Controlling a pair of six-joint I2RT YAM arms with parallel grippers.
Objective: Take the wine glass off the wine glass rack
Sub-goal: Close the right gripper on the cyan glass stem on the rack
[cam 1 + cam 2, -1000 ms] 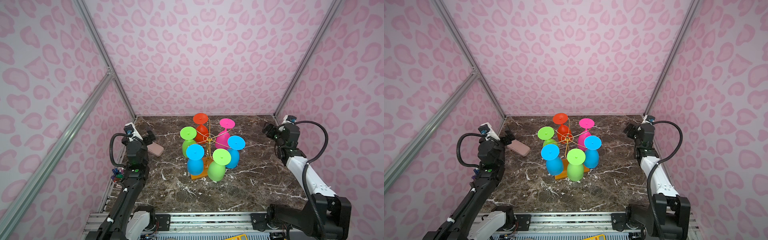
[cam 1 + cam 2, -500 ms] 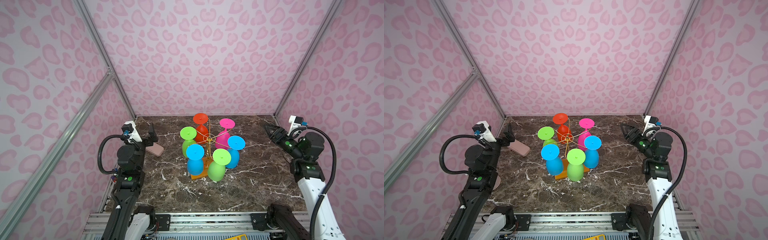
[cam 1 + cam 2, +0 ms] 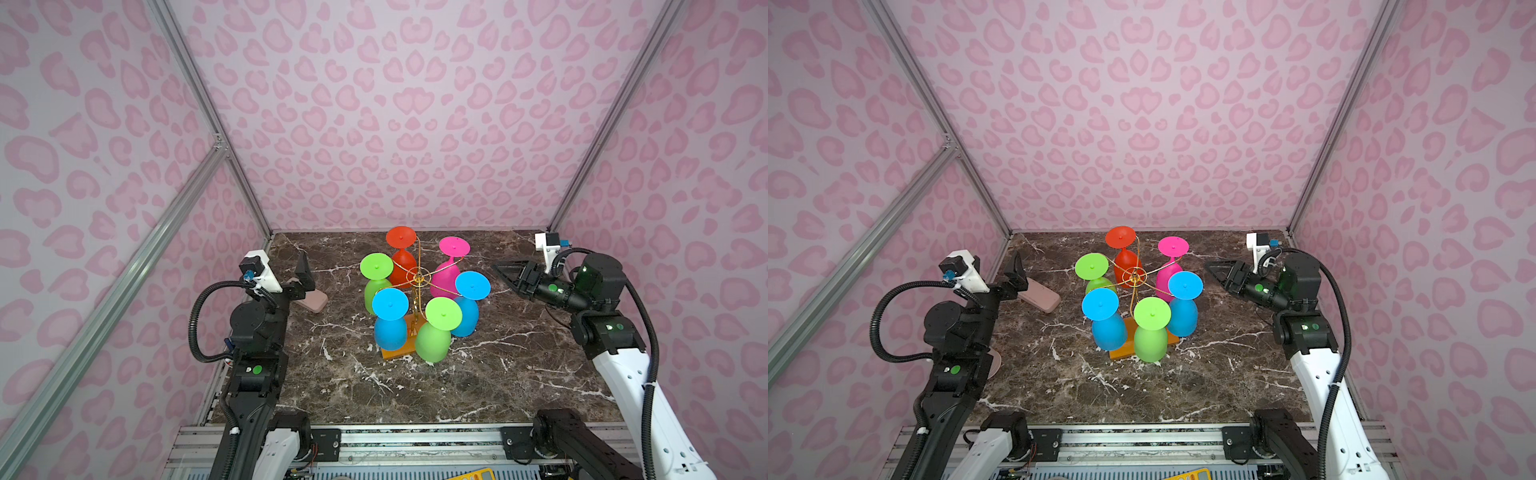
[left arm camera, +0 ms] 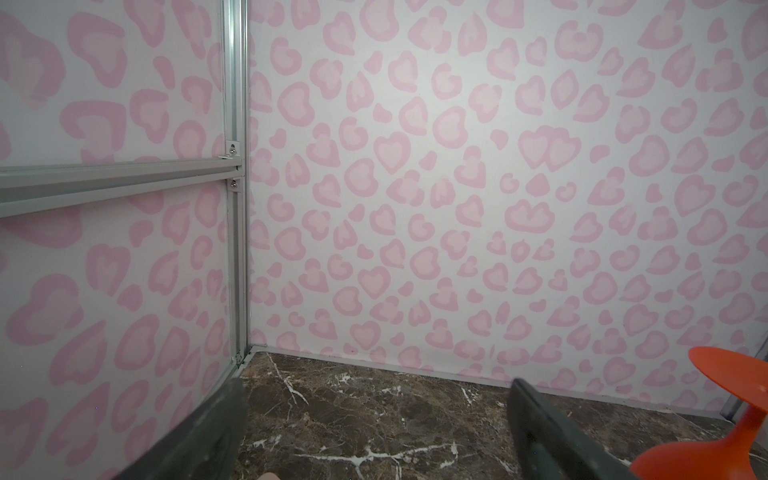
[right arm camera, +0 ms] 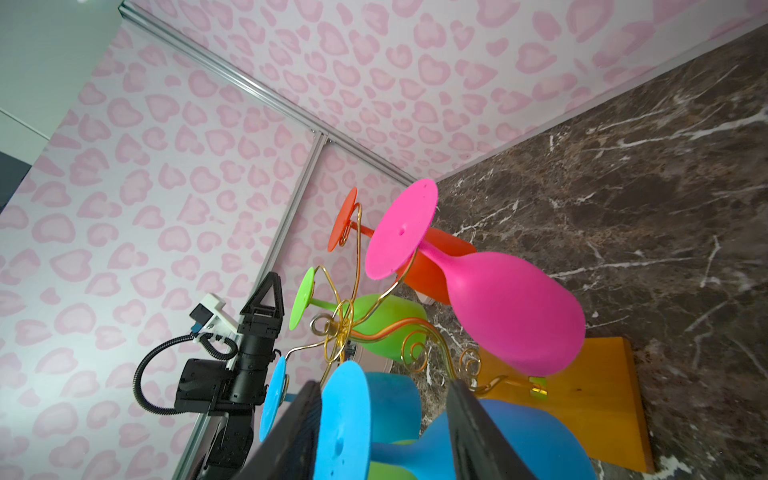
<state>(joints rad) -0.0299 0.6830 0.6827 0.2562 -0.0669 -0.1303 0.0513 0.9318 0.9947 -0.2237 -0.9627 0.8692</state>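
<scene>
The wine glass rack (image 3: 417,276) of gold wire stands mid-table on an orange wooden base (image 5: 590,399). Several wine glasses hang upside down from it: red, pink, two green and two blue. My right gripper (image 3: 505,270) points at the rack from the right, a short way off the nearer blue wine glass (image 3: 467,316). Its jaws stand partly apart and hold nothing; in the right wrist view that glass's foot (image 5: 345,419) and stem show beyond them. My left gripper (image 3: 301,276) is wide open and empty, left of the rack. The red glass (image 4: 706,449) shows beside its finger.
A flat pink-brown block (image 3: 1038,296) lies on the marble table (image 3: 519,374) just under my left gripper. A round pink-brown piece (image 3: 994,361) peeks out behind the left arm. Pink patterned walls with metal posts (image 3: 249,195) close in three sides.
Both arms have risen from their low pose. The right gripper has swung to point at the rack and its jaws have narrowed. The left gripper stays wide open.
</scene>
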